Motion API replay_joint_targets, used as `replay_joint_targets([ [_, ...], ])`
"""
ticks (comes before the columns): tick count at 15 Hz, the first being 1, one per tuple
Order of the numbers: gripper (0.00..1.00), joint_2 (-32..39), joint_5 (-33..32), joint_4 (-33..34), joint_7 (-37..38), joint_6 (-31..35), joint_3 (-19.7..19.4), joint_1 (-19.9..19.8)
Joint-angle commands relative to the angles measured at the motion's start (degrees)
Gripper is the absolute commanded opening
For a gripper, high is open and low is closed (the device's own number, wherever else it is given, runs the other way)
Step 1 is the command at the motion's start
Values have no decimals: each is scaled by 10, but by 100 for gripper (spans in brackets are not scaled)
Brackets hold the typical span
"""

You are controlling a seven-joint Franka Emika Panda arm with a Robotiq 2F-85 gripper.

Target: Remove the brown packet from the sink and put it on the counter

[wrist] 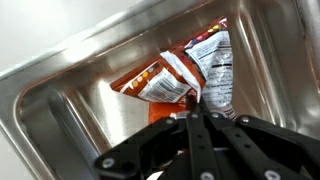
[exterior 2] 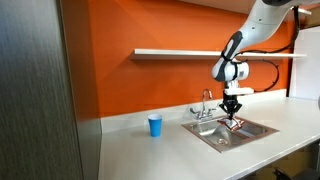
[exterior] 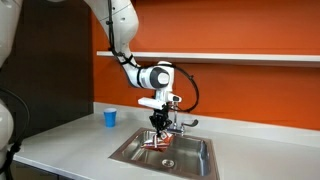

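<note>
Under the wrist camera, the claw point(wrist: 194, 103) had its two dark fingers drawn together on the near edge of the packet point(wrist: 185, 72), pinching it. The packet was flat and crinkled, reddish-brown to orange. Its whitish panels carried print too small to read, and one flap was folded across its middle. It hung from the claw over the sink point(wrist: 60, 110), well clear of the steel floor. Steel walls rose around that floor. Bare floor lay between the packet and the rounded corner at the left of the wrist view.

In both exterior views the claw pointed straight down into the basin, with the packet point(exterior: 160, 141) showing as a red patch beneath its tips. The tap point(exterior: 180, 122) stood on the back rim just beside the claw, the closest thing to it. The flat steel rim framed the basin on all sides.

Beyond the rim, the table point(exterior: 70, 145) ran long and light grey-white. A short bare stretch lay between the sink and a small blue cup point(exterior: 110, 118), which stood upright close to the basin, near the back edge. Farther back, the low backsplash met an orange wall point(exterior 2: 170, 90). A narrow shelf point(exterior 2: 180, 52) ran along the wall, above the height of the claw.
</note>
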Motion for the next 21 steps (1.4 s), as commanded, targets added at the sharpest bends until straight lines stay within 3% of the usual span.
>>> replay_joint_targets([
  [1,0,-59,-15,-51,-19,2,14,9],
  [10,0,-111,-12,-106,-55,-4,60,54],
  [21,0,-111,-3,-129,-92,-10,116,111],
])
